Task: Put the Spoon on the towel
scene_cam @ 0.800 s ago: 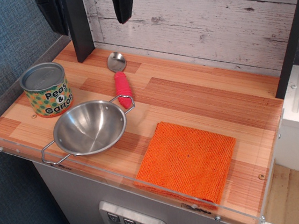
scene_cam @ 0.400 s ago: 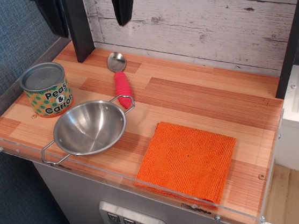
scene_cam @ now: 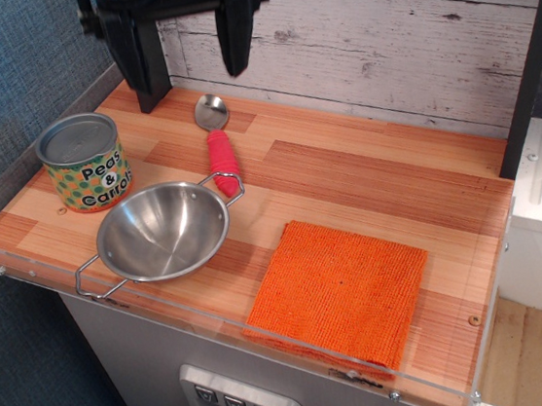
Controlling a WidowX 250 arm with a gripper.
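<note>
The Spoon [scene_cam: 217, 141] lies on the wooden counter at the back left, silver bowl toward the wall, ribbed pink-red handle pointing forward and touching the steel bowl's far handle. The towel [scene_cam: 341, 289], a flat orange square cloth, lies at the front right, close to the counter's front edge. My gripper [scene_cam: 187, 66] hangs open and empty at the top left, above and behind the Spoon's bowl, its two black fingers [scene_cam: 234, 26] spread wide.
A steel two-handled bowl [scene_cam: 162, 231] sits front left of the Spoon. A "Peas & Carrots" can [scene_cam: 83, 162] stands at the far left. A clear plastic rim [scene_cam: 267, 336] edges the counter. A black post [scene_cam: 528, 76] stands at the right.
My gripper has come down into view, lower over the back left of the counter. The Spoon, bowl, can and towel have not moved.
</note>
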